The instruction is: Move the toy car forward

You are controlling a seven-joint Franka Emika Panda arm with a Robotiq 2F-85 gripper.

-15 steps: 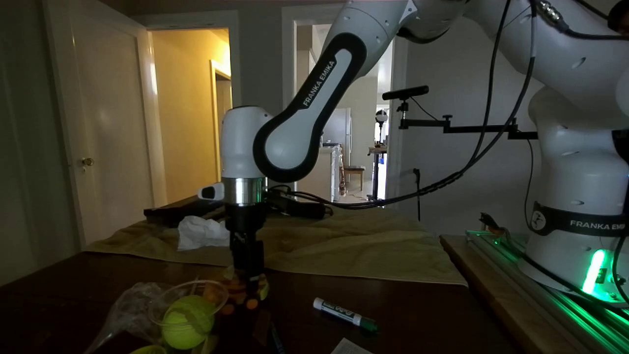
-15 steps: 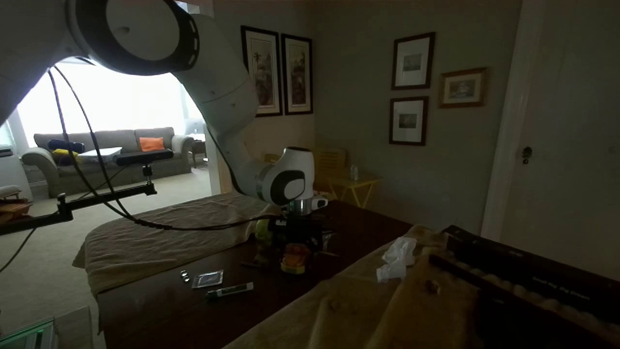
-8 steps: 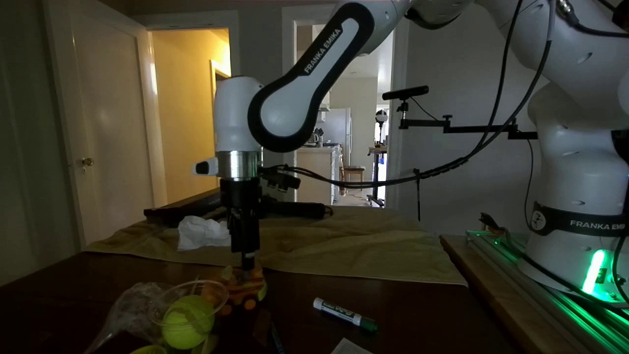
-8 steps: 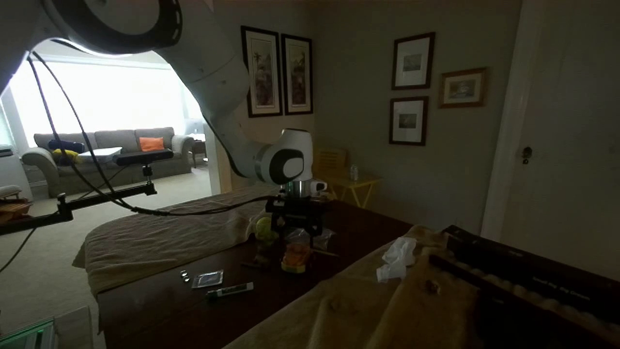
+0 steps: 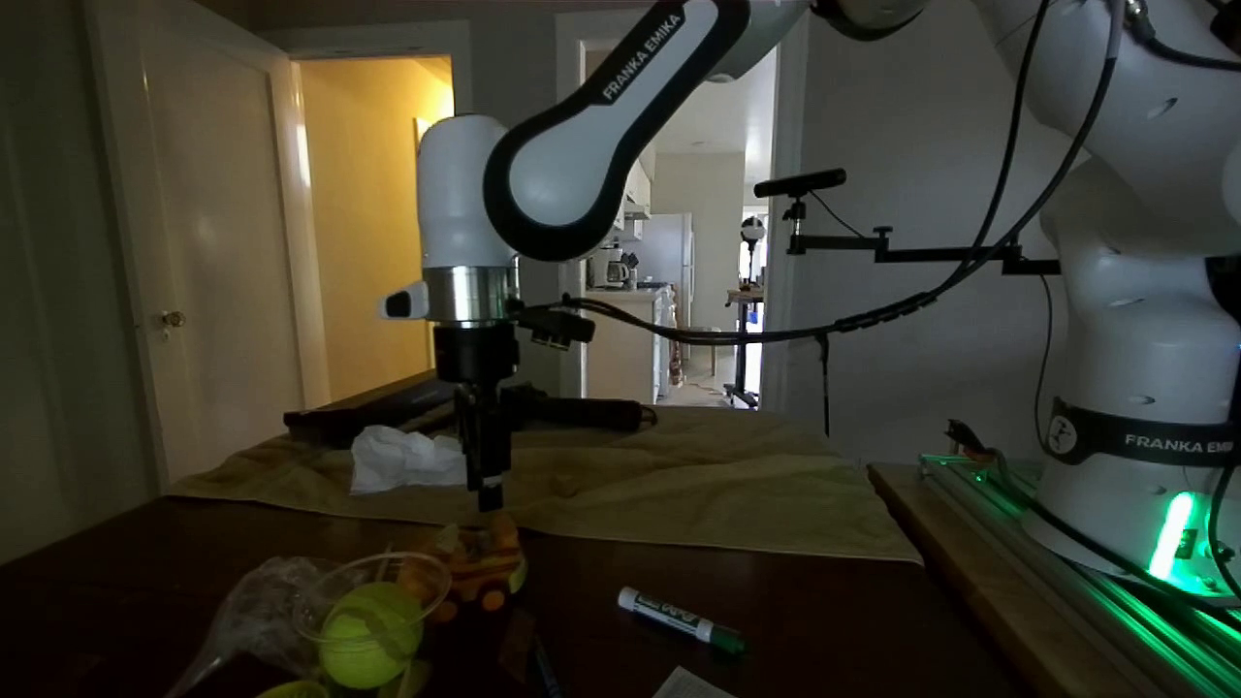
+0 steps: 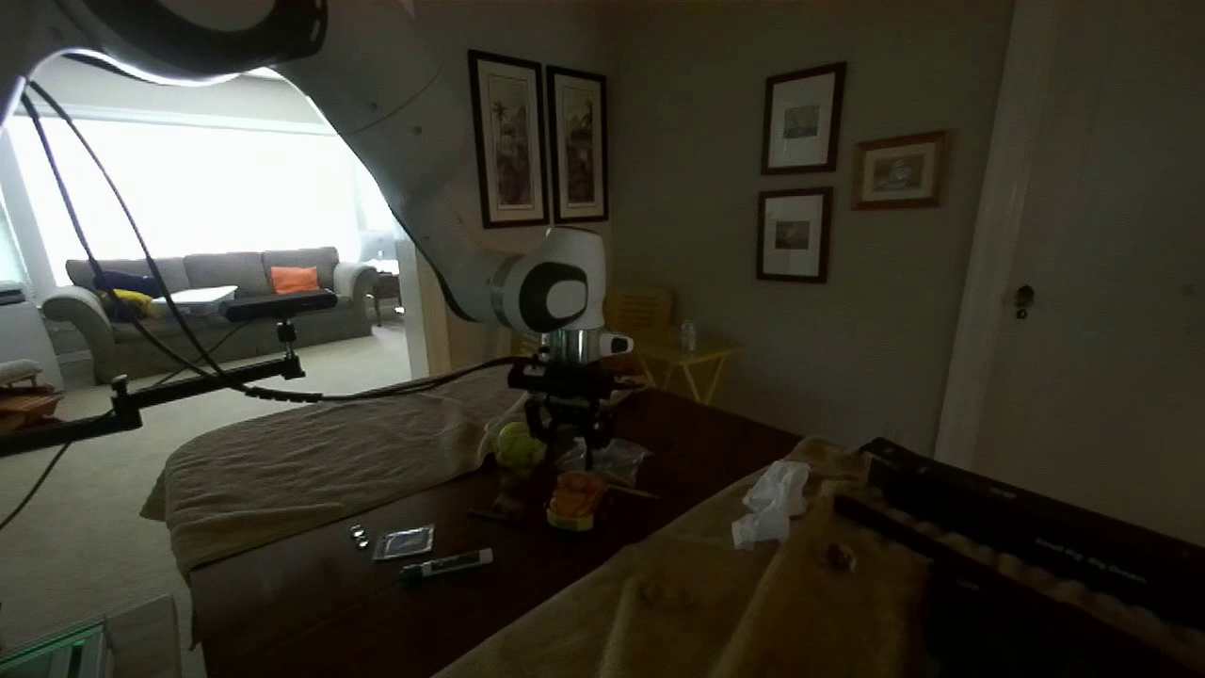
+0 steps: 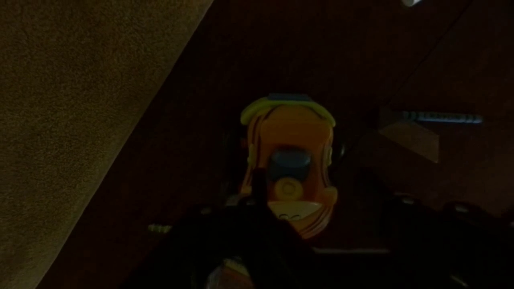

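Car, a toy in orange and yellow, is set on the dark table, near the edge of a tan cloth. Just above it the gripper is held pointing down. In the wrist view its fingers are seen spread apart, one of them mostly lost in shadow, and a side of the car is partly hidden by the other. In an exterior view a yellow-green ball is shown near the car; whether it is held inside the clear cup or only seen through it cannot be told. A clear bag is spread just beside the cup. A green-capped marker is laid well apart from the ball. On the cloth a crumpled white sheet is seen.
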